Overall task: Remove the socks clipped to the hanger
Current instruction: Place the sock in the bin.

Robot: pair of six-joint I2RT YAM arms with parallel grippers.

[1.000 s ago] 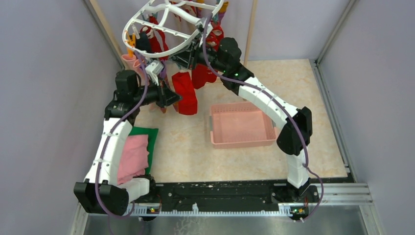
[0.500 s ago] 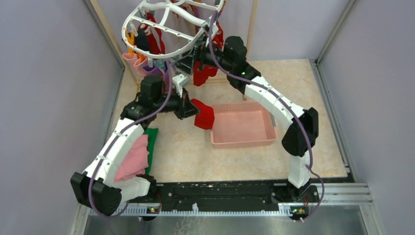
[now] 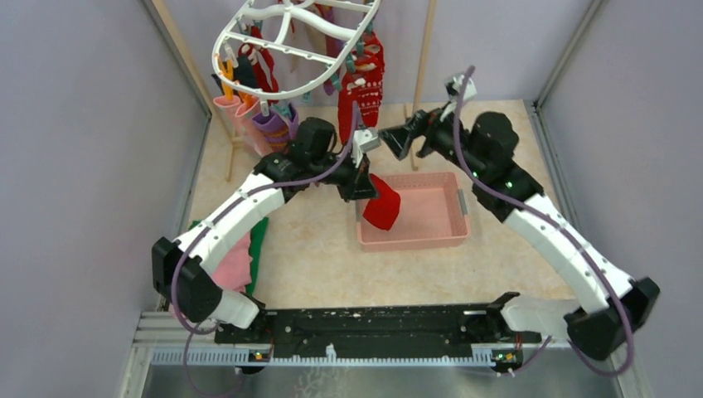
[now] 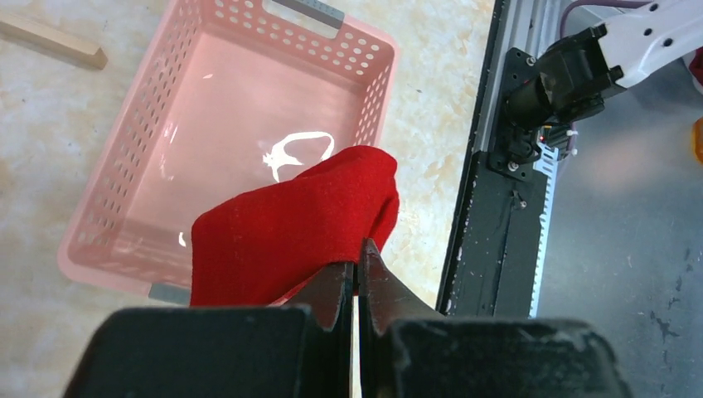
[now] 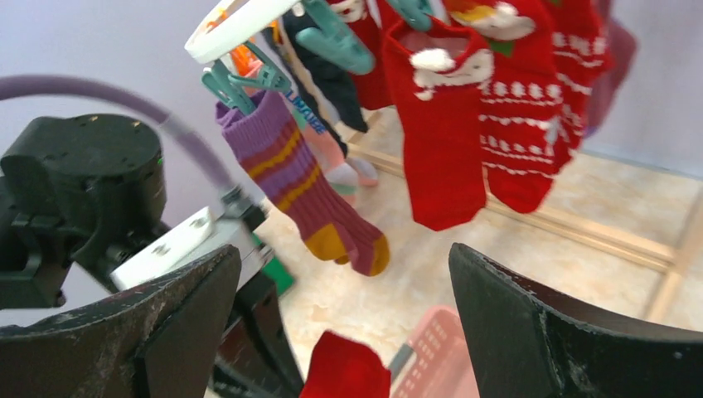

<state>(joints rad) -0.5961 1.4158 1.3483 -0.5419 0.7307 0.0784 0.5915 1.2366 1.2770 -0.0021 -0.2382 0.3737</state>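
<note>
1. The red sock (image 4: 290, 220) I am handling is off the hanger (image 5: 232, 21) and dangles from my left pincer (image 4: 358, 257), whose tips are pressed together on a fold of the fabric.
2. It hangs above the left end of the pink basket (image 3: 414, 243). From the left wrist view, most of the sock is over the basket's floor, but its pinched end looks to sit close to the rim.
3. Many socks hang clipped to the white ring at the back of the bench (image 3: 315, 249): red patterned ones (image 5: 518, 108), a plain red one with a white trim (image 5: 439, 141), and a purple-striped one (image 5: 298, 178) under a teal clip.
4. My right pincer (image 5: 346, 255) is spread wide and holds nothing. It is raised in front of the hanger and faces those hanging socks, apart from all of them.
5. As I read it, the step in hand is the drop-off of one freed sock, with most of the task not yet done.
6. Next, I would nudge the left pincer a little further over the basket's middle and only then part its tips, so the sock does not catch the rim and slide onto the bench.
7. After that, the right arm is well placed to free the next sock at its clip, while the left pincer holds the sock's lower half and takes it away.
8. Off to the left, the folded pink and green cloths (image 3: 240, 261) lie beside the left arm, out of the way.
</note>
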